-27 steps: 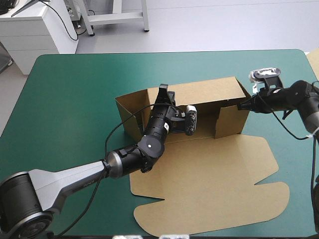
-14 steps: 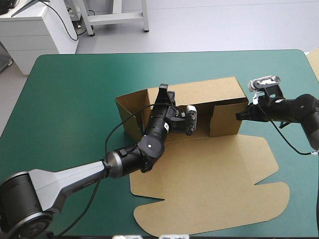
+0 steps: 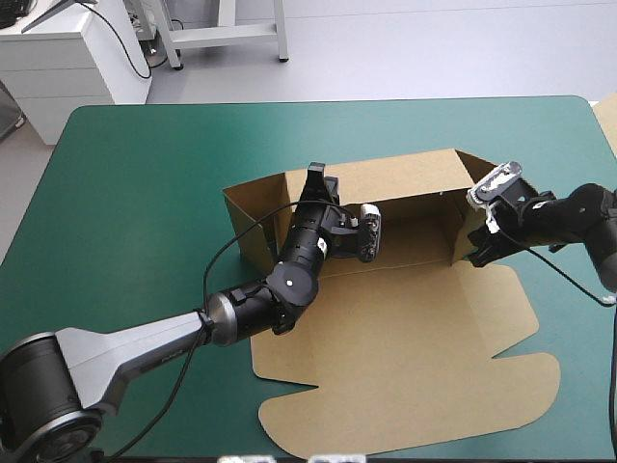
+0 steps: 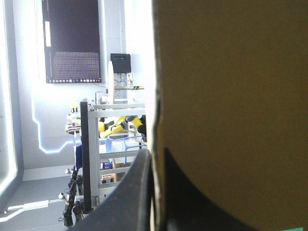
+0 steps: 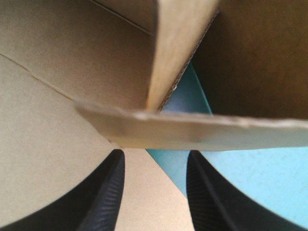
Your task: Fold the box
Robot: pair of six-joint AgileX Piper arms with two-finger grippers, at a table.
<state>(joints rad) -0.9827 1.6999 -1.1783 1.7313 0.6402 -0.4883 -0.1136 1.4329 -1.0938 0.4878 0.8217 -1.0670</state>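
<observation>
The brown box lies mid-table, its big panel flat toward the near edge and its back wall and left wall upright. My left gripper reaches over the box floor and is shut on the top of the back wall. In the left wrist view the board runs between the fingertips of the left gripper. My right gripper is at the box's right end, low by the corner. It is open, with a flap edge just ahead of its fingertips and nothing between them.
The left arm stretches across the near-left part of the teal-green cover. A pale strip of board shows at the table's far right edge. Bare cover lies left of the box and beyond it.
The right-end flap, earlier folded inward across the front, has swung back outward. My right gripper dropped toward the near side of that corner and turned. The left gripper has not moved.
</observation>
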